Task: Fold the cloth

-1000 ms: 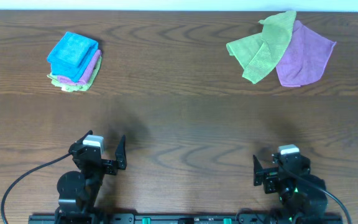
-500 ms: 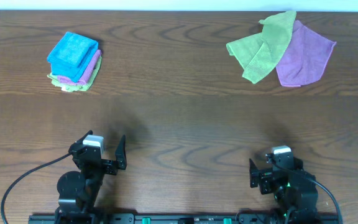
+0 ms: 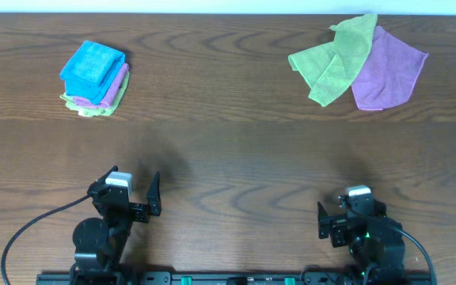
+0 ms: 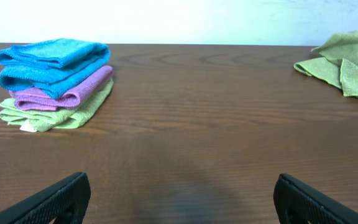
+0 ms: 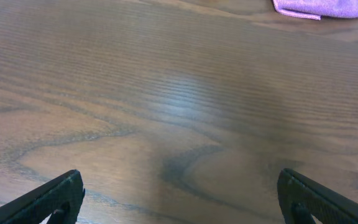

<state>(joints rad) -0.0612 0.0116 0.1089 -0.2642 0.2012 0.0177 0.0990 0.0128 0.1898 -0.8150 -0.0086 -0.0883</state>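
The sky-blue cloth (image 3: pixel 93 66) lies folded on top of a small stack at the far left of the wooden table. In the left wrist view it (image 4: pixel 51 61) shows at the upper left, resting on a folded purple cloth (image 4: pixel 67 94) and a folded lime-green cloth (image 4: pixel 55 115). My left gripper (image 3: pixel 129 191) is open and empty near the front edge, well short of the stack; its fingers (image 4: pixel 179 199) frame bare wood. My right gripper (image 3: pixel 348 215) is open and empty at the front right, over bare wood in its wrist view (image 5: pixel 179 196).
A loose lime-green cloth (image 3: pixel 331 59) overlaps a loose purple cloth (image 3: pixel 388 73) at the far right. The green one shows in the left wrist view (image 4: pixel 344 65) and the purple one's edge in the right wrist view (image 5: pixel 328 6). The table's far edge meets a white wall.
The right arm has come down slightly. The left arm and all cloths have not moved.
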